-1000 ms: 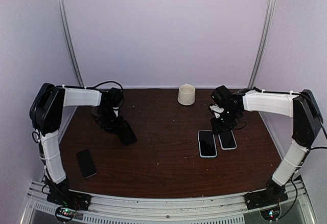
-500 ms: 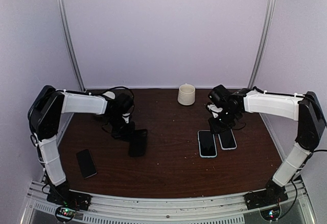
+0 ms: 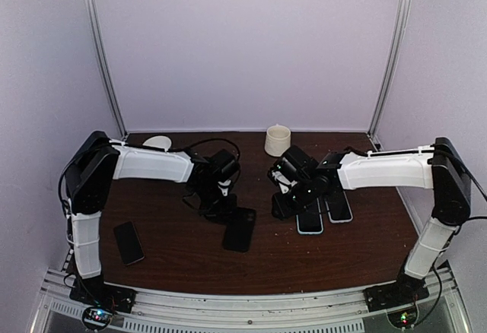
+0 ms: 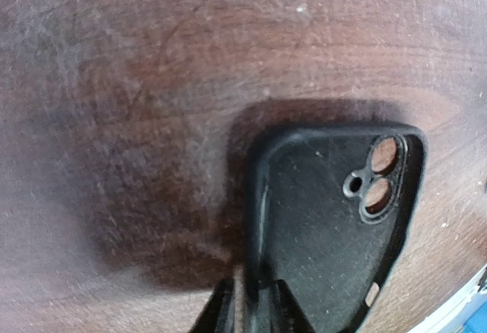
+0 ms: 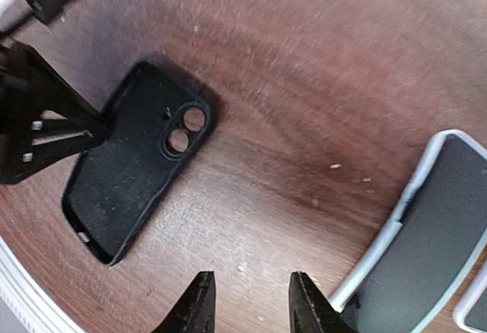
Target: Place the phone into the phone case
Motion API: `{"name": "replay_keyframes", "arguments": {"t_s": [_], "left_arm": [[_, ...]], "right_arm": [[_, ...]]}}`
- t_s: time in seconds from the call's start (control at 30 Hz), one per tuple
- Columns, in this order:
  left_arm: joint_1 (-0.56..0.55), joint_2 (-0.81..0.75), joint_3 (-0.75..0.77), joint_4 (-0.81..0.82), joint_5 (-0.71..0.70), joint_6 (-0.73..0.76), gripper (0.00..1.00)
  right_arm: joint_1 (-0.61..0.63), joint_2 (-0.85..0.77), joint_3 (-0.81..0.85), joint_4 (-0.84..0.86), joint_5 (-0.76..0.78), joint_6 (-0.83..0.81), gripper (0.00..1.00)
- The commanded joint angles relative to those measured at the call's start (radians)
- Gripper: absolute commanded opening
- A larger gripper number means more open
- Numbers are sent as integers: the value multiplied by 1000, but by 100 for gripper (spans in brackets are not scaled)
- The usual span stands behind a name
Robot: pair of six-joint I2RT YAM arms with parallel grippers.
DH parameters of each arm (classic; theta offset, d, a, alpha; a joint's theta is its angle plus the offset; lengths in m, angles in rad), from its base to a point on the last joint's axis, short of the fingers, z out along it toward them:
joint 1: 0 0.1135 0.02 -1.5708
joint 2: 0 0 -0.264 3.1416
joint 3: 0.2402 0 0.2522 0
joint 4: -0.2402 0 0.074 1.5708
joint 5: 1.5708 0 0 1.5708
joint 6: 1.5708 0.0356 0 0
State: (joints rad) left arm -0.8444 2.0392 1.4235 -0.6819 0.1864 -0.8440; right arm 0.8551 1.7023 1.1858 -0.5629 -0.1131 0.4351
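A black phone case (image 3: 240, 229) with a camera cut-out lies near the table's middle, inner side up. My left gripper (image 3: 222, 205) is slightly open around its side rim; in the left wrist view the fingers stand on either side of the rim of the case (image 4: 327, 219) at the gripper (image 4: 255, 312). My right gripper (image 3: 285, 204) is open and empty, low over bare wood between the case (image 5: 133, 158) and two phones. The right wrist view shows its open gripper (image 5: 251, 306). A light-edged phone (image 3: 308, 215) lies just right of it, also in the right wrist view (image 5: 430, 261). A second phone (image 3: 338, 207) lies beside the first.
A bare black phone (image 3: 128, 242) lies at the front left of the table. A cream mug (image 3: 278, 141) stands at the back centre. A white object (image 3: 157, 142) sits at the back left. My left gripper (image 5: 38, 124) shows in the right wrist view.
My left gripper has carried the black case right and forward to the table's middle. My right gripper has moved left, from above the two phones toward the case.
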Motion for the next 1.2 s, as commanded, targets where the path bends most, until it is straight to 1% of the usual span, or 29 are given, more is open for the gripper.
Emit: {"name": "replay_keyframes", "arguments": {"t_s": [0.0, 0.07, 0.13, 0.17, 0.23, 0.27, 0.3, 0.33, 0.4, 0.53, 0.7, 0.8, 0.93, 1.07, 1.17], "left_arm": [[7, -24, 31, -2, -22, 19, 25], [8, -68, 22, -12, -60, 63, 28], [12, -111, -4, -26, -108, 105, 27], [17, -129, -28, -32, -124, 121, 23], [32, -147, -89, -39, -147, 128, 12], [39, -146, -121, -39, -140, 121, 8], [47, -138, -153, -31, -105, 119, 3], [53, -121, -173, -26, -63, 120, 0], [56, -84, -171, -27, 13, 153, 0], [52, -46, -145, -1, 117, 192, 0], [29, 25, -81, 33, 274, 233, 0], [15, 50, -45, 28, 308, 257, 0], [5, 64, -10, 30, 336, 272, 0], [5, 76, 17, 32, 332, 285, 0], [13, 84, 45, 19, 304, 293, 0]], "right_arm": [[21, 70, 12, 37, 7, 52, 36], [28, 90, 23, 29, 26, 50, 35], [36, 111, 31, 44, 12, 50, 33], [39, 124, 37, 54, 4, 49, 31], [44, 158, 57, 73, -22, 45, 27], [44, 178, 65, 86, -37, 44, 26], [45, 195, 75, 96, -47, 46, 25], [43, 211, 84, 104, -53, 48, 24], [44, 246, 106, 104, -57, 48, 22], [41, 284, 133, 107, -52, 46, 21], [17, 278, 123, 115, -54, 54, 21], [0, 254, 88, 144, -62, 66, 21], [-7, 253, 81, 130, -72, 57, 21], [-13, 230, 58, 112, -51, 62, 21], [-13, 198, 30, 117, -63, 74, 21]]}}
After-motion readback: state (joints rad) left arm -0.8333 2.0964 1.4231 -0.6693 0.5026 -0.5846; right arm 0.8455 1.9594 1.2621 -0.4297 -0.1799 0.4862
